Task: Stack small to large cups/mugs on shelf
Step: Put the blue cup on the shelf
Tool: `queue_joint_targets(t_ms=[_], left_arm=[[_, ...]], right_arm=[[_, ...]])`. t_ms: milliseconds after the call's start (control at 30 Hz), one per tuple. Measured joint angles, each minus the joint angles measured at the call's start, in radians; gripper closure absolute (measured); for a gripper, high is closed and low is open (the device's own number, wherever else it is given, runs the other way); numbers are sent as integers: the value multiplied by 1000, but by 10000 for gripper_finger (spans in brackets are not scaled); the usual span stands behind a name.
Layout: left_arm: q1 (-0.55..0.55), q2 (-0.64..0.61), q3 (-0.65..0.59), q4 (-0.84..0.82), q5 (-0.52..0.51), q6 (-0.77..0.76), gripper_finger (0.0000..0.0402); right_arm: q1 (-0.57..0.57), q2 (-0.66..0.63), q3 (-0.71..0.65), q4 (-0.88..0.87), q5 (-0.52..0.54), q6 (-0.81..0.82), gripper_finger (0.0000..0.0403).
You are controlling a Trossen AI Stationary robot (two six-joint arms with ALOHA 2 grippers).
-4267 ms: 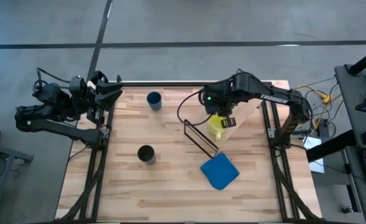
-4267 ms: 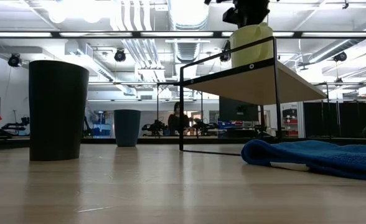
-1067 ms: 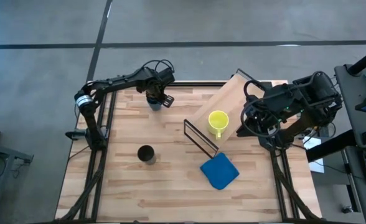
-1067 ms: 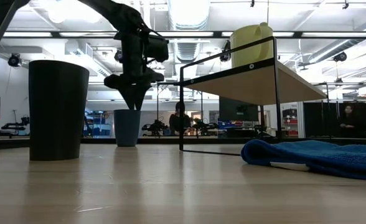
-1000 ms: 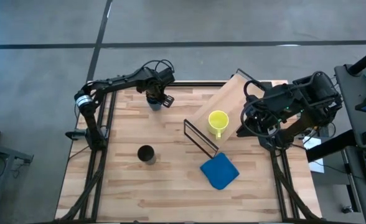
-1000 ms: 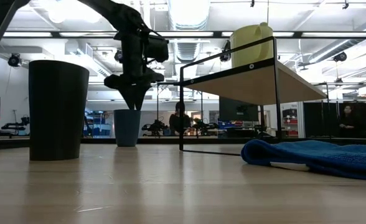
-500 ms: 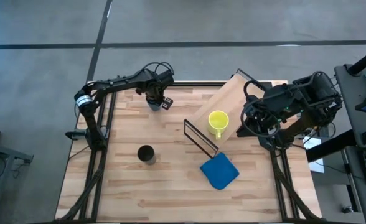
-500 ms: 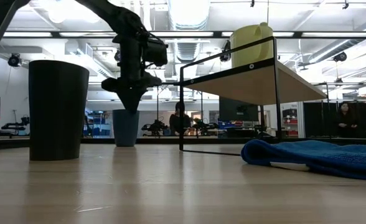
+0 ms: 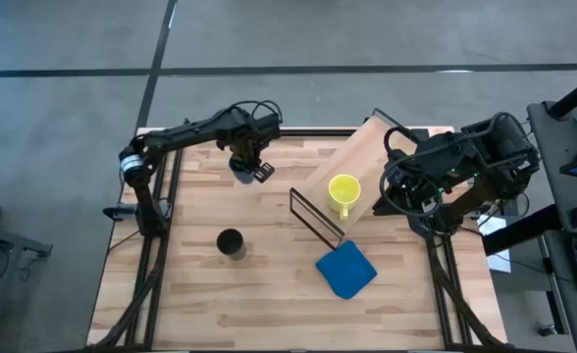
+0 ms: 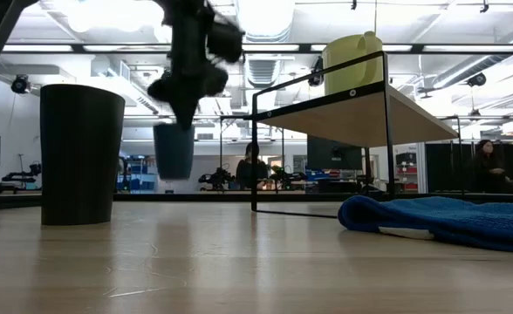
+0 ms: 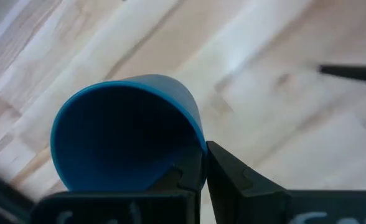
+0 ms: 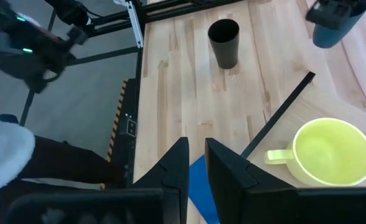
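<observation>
The dark blue cup (image 10: 174, 151) hangs above the table's far left part, with my left gripper (image 11: 203, 158) shut on it; it also shows in the high view (image 9: 241, 175). The yellow mug (image 9: 343, 191) stands on the light-wood shelf (image 9: 359, 155), mouth up. The taller black cup (image 9: 231, 242) stands on its base on the tabletop, nearer the front. My right gripper (image 12: 197, 163) waits above the table's right part, a narrow gap between its fingers and nothing in it. My left gripper pinches the blue cup's wall at the rim (image 11: 198, 142), one finger (image 11: 184, 177) inside the cup and one (image 11: 229, 174) outside. The fingers come from above, pointing down. The cup hangs below them roughly upright, mouth up, lifted clear of the table.
A flat blue pad (image 9: 346, 271) lies on the table in front of the shelf. The shelf's black frame (image 9: 316, 218) juts toward the table's middle. People show in the room beyond the table (image 10: 486, 166).
My left gripper has taken hold of the blue cup's rim and gone up with it, drifting a little toward the table's near edge. The cup, which stood on the table, now hangs clear above it. The right arm has gone up and aside.
</observation>
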State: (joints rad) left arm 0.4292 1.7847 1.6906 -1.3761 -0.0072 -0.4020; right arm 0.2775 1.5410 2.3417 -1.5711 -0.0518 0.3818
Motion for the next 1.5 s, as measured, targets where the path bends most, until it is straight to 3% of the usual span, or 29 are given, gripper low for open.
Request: queue_joint_targets(t_ms=[200,367,533,867,1033,1233,1500], left_arm=[[-96,0,259,-154,-41,-2,401],[-143,-2,459,-161,-77,-11,401],[-152,-2,579,-147,-124,-12,401],[-167,66,661,112,-125,99,401],[-169,110,665,225,-97,139,402],[-198,140,664,415,-21,244,402],[-231,174,659,434,37,382,402]], right_arm=[[0,0,0,0,0,-37,355],[0,0,0,0,2,-67,355],[0,0,0,0,25,-71,355],[-1,-1,0,0,34,-69,355],[-1,-4,-1,0,147,-57,355],[-1,-16,-1,0,356,-10,355],[-1,-18,-1,0,394,-61,355]])
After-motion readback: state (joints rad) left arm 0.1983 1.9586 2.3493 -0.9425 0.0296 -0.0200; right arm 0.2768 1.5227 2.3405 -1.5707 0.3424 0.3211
